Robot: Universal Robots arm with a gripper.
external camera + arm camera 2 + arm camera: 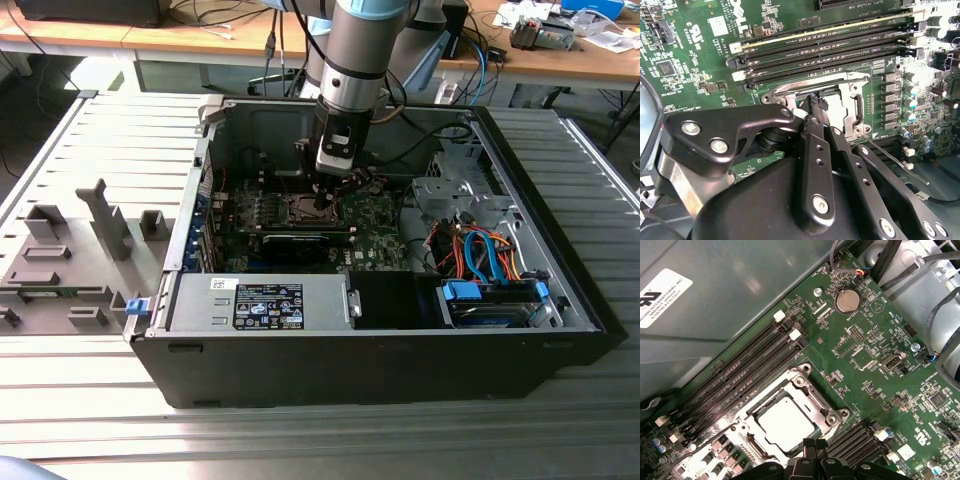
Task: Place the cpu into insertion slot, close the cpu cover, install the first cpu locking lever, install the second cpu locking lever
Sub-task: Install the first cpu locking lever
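The small thin square cpu (786, 424) w/ silver-grey metal top sits flat in the insertion slot (801, 382), the square socket w/ metal rim on the green circuit board (865, 365). The thin silvery cpu cover (810, 404), a frame plate w/ big window, seems to lie down over its edges. The black two-finger gripper (816, 101) is at the socket's edge, tips together w/ no gap I can see; if sth thin is pinched there, I cannot tell. I judge the cpu light and stiff but fragile, so to be held by the edges only. The cover is stiff sheet metal, to be pushed on the frame. Hidden: the contact field under the chip, and the tips' exact touching point behind the gripper's own body.
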